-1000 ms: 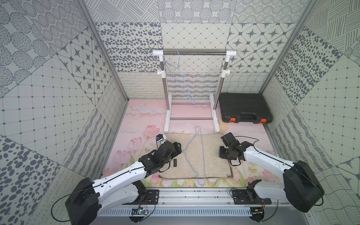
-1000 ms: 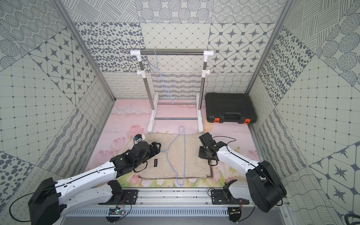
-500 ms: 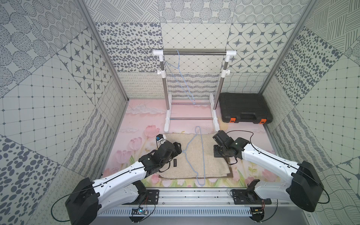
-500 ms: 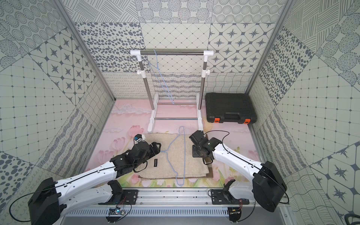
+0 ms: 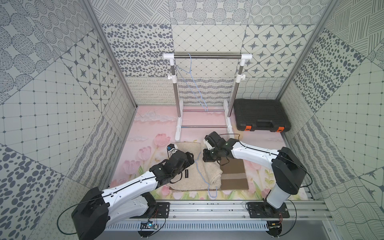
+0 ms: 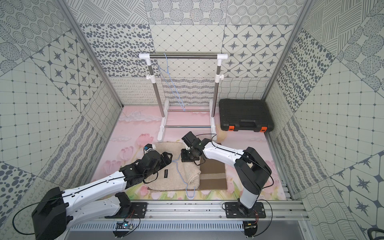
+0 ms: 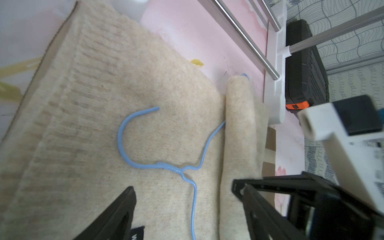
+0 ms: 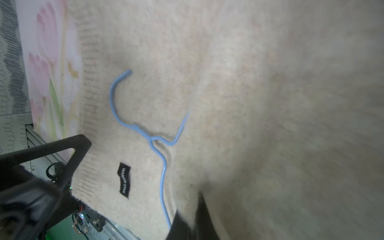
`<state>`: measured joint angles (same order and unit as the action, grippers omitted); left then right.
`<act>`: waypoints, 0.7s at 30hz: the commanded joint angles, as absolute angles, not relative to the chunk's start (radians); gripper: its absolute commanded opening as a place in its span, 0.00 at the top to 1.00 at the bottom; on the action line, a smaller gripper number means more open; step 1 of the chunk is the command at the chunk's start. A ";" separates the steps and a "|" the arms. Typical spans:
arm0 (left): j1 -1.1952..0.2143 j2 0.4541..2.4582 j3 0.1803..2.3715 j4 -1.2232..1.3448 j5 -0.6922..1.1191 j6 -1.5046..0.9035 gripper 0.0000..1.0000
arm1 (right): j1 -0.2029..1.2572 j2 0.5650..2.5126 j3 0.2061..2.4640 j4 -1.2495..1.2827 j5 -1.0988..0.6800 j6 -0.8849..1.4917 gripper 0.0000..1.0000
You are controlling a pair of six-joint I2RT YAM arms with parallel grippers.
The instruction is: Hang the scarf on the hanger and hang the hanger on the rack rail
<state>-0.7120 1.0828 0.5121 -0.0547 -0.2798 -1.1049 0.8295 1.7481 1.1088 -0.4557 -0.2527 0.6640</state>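
Your right tool (image 5: 207, 160) is clamped shut on the cream scarf (image 5: 192, 181), pinching an edge of the cloth that is folded over toward the middle of the desk (image 5: 149, 128). In the right wrist view the raised fabric fills most of the picture, blurred. Your left tool (image 5: 190, 159) hangs with its jaws spread wide and holds nothing, just above the scarf's flat part.

Between the two tools a blue wire hanger (image 5: 201, 174) lies on the scarf. Its hook (image 7: 124, 141) rests on the flat cloth, one shoulder wire runs under the folded roll, and one corner pokes past the scarf's near edge onto the desk. A black label (image 8: 124, 179) sits on the cloth beside the hanger.

Where the scarf is folded back, a brown mat (image 5: 232, 175) with a pale stripe lies bare. Farther back stands a white-and-steel rack (image 5: 207, 56) with a second blue hanger (image 5: 194, 85) hooked on its bar. A black case (image 5: 259, 114) lies to the rack's right.
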 commanded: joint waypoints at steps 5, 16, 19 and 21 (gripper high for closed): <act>-0.692 1.212 0.488 0.040 -0.147 -1.391 0.16 | 0.802 1.754 1.006 -0.327 -0.369 0.660 0.50; -0.693 1.288 0.427 0.225 -0.200 -1.576 0.46 | 0.783 1.574 0.882 -0.338 -0.330 0.676 0.61; -0.692 1.326 0.444 0.260 -0.213 -1.570 0.43 | 0.782 1.617 0.863 -0.300 -0.328 0.675 0.62; -0.692 1.338 0.452 0.254 -0.231 -1.569 0.42 | 0.783 1.660 0.870 -0.280 -0.336 0.666 0.64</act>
<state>-0.6941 1.2991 0.4400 0.1734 -0.2119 -1.4918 0.7815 1.6070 0.8799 -0.3157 -0.3473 0.6773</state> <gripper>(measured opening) 0.578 0.368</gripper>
